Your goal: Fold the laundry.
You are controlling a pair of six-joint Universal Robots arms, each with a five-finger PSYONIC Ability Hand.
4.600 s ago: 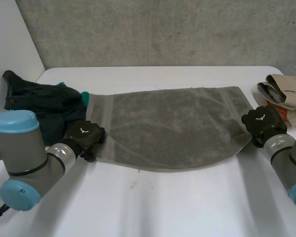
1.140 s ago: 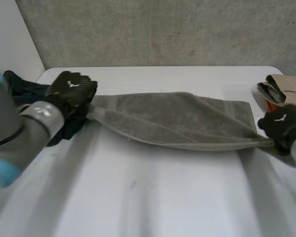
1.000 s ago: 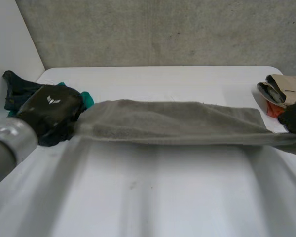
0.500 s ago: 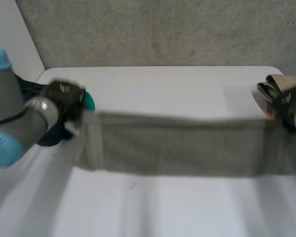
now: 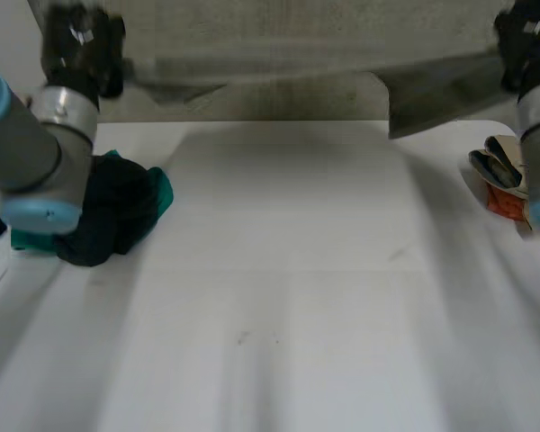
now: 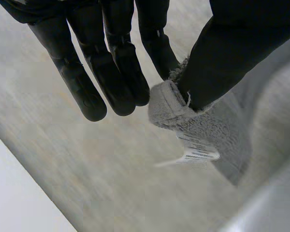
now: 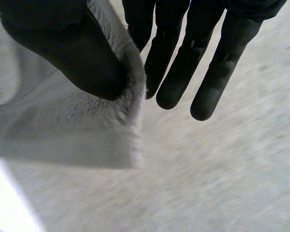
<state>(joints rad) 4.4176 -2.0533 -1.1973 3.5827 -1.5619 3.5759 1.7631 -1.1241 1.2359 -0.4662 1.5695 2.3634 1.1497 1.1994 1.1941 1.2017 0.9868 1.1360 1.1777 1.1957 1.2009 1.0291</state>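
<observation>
A grey towel (image 5: 436, 101) hangs stretched in the air between my two raised hands, high above the white table (image 5: 279, 270) and in front of the back wall. My left hand (image 5: 83, 45) holds its left end; in the left wrist view the thumb and a finger of my left hand (image 6: 232, 53) pinch a towel corner (image 6: 203, 130) that carries a small white label. My right hand (image 5: 522, 36) holds the other end; in the right wrist view the thumb of my right hand (image 7: 72, 53) presses a towel corner (image 7: 87, 130) against a finger.
A heap of dark and teal clothes (image 5: 117, 211) lies at the table's left edge under my left arm. Folded beige and orange laundry (image 5: 502, 175) sits at the right edge. A grey concrete wall (image 5: 279, 27) stands behind the table.
Both hands have risen from table height to well above it, lifting the stretched towel off the table. The grips have stayed the same.
</observation>
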